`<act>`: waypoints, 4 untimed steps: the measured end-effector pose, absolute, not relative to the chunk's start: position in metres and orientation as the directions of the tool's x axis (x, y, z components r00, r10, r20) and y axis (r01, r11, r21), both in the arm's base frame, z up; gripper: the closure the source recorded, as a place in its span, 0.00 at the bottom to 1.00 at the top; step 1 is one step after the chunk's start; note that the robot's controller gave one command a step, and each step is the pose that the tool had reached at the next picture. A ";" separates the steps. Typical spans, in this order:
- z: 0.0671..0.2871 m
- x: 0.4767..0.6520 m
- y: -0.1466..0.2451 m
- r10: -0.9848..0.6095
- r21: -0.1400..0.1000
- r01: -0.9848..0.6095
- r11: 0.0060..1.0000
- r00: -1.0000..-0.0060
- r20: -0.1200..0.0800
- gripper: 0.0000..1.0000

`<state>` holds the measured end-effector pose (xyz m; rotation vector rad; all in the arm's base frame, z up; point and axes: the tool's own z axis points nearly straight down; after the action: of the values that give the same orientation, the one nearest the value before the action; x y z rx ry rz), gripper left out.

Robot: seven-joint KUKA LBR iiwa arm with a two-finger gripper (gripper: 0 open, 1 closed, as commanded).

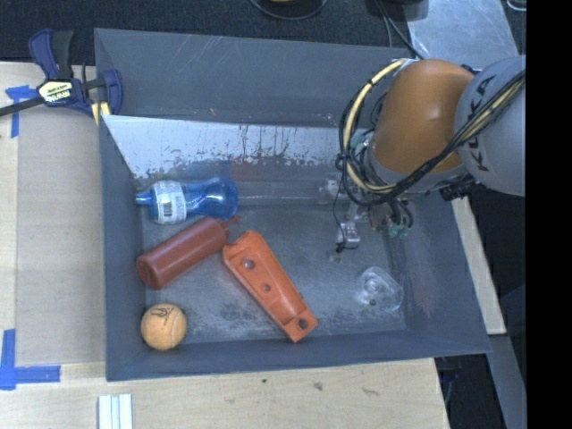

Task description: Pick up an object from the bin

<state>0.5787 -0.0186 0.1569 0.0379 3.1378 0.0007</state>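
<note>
Hanging over the bin's (268,70) floor, right of centre, the gripper (345,238) is seen; released or clenched cannot be told. A clear plastic piece (380,290) lies near, front-right, apart. An orange block (268,284) is set leftward.

Pale speckled tabletop (295,396) at the bottom, dark surface (134,3) with looping black cables (384,16) across the top.
</note>
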 end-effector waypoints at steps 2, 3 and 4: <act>0.109 0.586 -0.009 0.029 -0.001 0.029 1.000 -1.000 -0.009 0.00; 0.105 0.593 0.005 0.018 0.000 0.018 1.000 -1.000 -0.013 0.00; 0.133 0.568 -0.053 -0.185 -0.003 -0.185 0.983 -0.983 -0.009 0.00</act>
<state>0.5675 -0.0530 0.1325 -0.2911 3.1188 -0.0041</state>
